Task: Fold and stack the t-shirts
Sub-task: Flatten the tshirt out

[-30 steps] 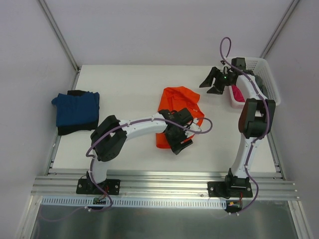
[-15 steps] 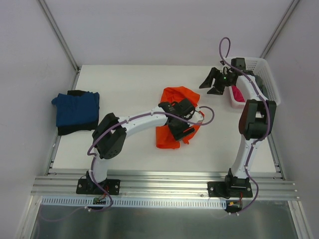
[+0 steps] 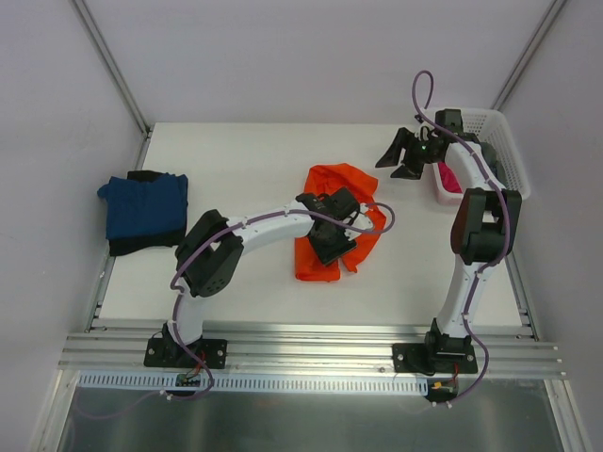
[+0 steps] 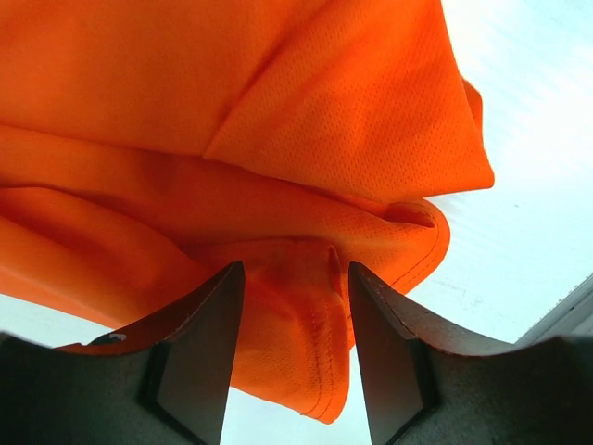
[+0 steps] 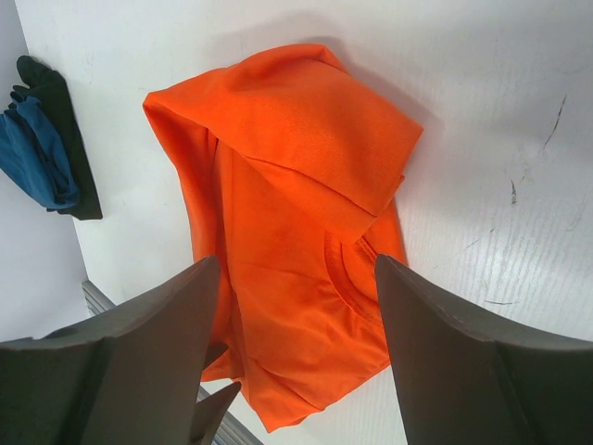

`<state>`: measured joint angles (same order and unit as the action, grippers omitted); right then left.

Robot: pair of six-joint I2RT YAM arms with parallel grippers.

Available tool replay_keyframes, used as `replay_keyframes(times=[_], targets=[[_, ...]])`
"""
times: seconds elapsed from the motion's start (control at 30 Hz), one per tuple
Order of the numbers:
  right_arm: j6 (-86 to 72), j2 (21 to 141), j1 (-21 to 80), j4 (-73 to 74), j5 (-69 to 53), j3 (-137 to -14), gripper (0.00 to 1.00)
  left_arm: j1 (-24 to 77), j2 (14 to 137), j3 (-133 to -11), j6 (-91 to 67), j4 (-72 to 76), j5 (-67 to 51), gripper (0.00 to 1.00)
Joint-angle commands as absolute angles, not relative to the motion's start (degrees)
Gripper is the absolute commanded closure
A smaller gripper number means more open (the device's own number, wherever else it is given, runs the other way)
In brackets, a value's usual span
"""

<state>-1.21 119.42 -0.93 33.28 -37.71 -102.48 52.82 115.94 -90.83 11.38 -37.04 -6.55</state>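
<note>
The left gripper, jaws apart, is straddling a hem of the orange t-shirt lying rumpled mid-table, light limp mesh probably best pinched at that doubled edge, while the right gripper is hanging wide open
</note>
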Motion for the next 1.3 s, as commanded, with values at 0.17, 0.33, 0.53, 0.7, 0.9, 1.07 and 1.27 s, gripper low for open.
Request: replay_keyframes(times=[0.17,0.33,0.53,0.7,0.9,1.07,1.27], targets=[[-0.44,117.6,-0.44,33.13,-37.35,-104.15,0.28,53.0,113.47,-89.12,10.28,-37.88,-7.65,0.51],[-0.44,116.98,-0.53,33.05,-37.18,-103.27,0.28,53.0,114.26,-89.91,10.37,-37.79,-7.91,0.66],[-0.44,116.54,-0.44,33.13,-36.91,-102.48,0.28,53.0,114.43,-90.62,10.2,-37.79,-7.38,0.86],[-0.44,116.46,-0.35,32.61,-36.91,-102.48,0.28,53.09,113.99,-91.05,11.33,-37.71,-5.19,0.99],[-0.35,116.19,-0.09,32.61,-36.65,-102.13,0.28,53.26,114.87,-94.82,11.69,-37.62,-3.87,0.96],[0.95,115.23,-0.17,32.78,-36.3,-101.43,0.28,53.61,115.75,-95.98,11.69,-37.53,-3.78,1.0],[1.58,114.08,-0.09,33.49,-35.77,-100.81,0.28,53.97,109.88,-94.57,12.74,-37.53,-0.63,1.0]])
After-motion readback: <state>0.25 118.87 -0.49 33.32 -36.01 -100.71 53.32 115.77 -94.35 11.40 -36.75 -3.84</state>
